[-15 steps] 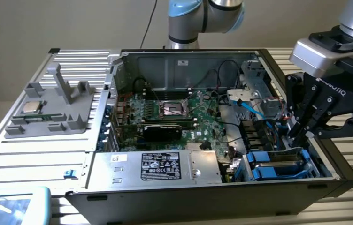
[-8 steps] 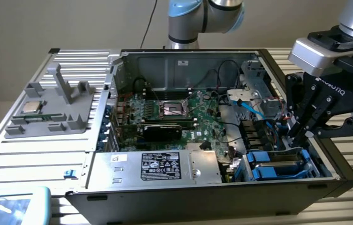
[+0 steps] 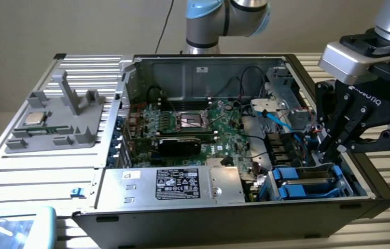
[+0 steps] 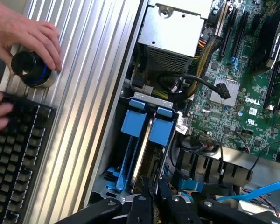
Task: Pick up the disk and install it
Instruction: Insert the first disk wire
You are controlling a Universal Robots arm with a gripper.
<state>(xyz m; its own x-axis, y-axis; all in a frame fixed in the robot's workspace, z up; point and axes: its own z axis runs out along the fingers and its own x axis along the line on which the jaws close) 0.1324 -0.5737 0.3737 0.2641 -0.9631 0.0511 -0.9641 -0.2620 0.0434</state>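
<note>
Disk (image 4: 141,156), flat, blue plastic-framed, standing on edge, end effector (image 4: 152,204) apparently pinching it

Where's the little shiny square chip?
The chip lies on the grey holder at the exterior view's left, outside the open computer case.

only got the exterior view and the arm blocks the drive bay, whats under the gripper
observer: wrist view shows two blue carriers standing on edge, side by side in the bay, with the gripper at the end away from their tabs.
operator: any bare metal showing
observer: yes, a pale edge runs between them, likely the disk.
operator: anyone near the table
observer: a hand rests on a black knob beside a keyboard.
</note>
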